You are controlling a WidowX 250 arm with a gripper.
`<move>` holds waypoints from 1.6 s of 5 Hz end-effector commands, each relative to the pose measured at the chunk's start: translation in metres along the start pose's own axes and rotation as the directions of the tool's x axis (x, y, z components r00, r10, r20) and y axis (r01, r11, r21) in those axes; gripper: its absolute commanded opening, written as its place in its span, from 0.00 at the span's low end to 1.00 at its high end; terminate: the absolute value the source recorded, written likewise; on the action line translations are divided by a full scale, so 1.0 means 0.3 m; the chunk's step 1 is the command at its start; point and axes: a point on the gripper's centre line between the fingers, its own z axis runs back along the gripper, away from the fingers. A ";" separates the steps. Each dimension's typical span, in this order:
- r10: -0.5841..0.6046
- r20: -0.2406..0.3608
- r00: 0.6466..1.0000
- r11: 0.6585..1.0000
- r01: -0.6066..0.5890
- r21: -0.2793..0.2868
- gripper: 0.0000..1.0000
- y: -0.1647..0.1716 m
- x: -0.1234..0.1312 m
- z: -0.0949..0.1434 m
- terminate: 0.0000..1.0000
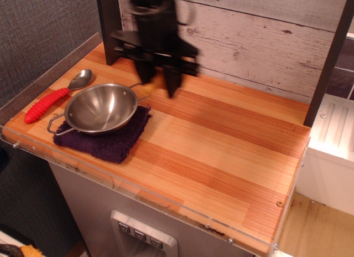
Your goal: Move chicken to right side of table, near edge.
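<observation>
A whitewashed plank wall backs the table [221, 157], a rectangular butcher-block top of light and reddish-brown striped planks with a clear plastic rim. There is only the one view, from above and in front. At the left end a round steel bowl [101, 108] with wire handles sits empty on a dark purple folded cloth [105, 139], and a red-handled metal spoon [55, 96] lies just beside it. The black gripper [157, 83], blurred, hangs above the boards just right of the bowl, its two fingers clenched on the chicken [157, 81], a small golden-yellow toy drumstick (only a sliver of it shows between the jaws). The chicken is thus in the air, clear of the bowl, toward the back left of the table. I judge the pickup done and the carry barely begun: the right side lies well apart, so the crossing, the lowering near the right edge and the release remain.
</observation>
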 end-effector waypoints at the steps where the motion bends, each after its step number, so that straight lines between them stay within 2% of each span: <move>1: -0.112 -0.071 0.991 0.993 0.110 -0.031 0.00 -0.110 0.073 -0.106 0.00; 3: -0.131 -0.129 0.983 0.990 0.123 -0.071 0.00 -0.142 0.102 -0.201 0.00; 5: -0.163 -0.170 0.972 0.982 0.143 -0.121 0.00 -0.164 0.092 -0.229 0.00; 6: -0.171 -0.159 0.972 0.978 0.148 -0.146 1.00 -0.166 0.088 -0.215 0.00; 7: -0.161 -0.073 0.984 0.979 0.150 -0.141 1.00 -0.158 0.085 -0.162 0.00; 8: -0.104 0.021 0.994 0.990 0.106 -0.091 1.00 -0.096 0.052 -0.024 0.00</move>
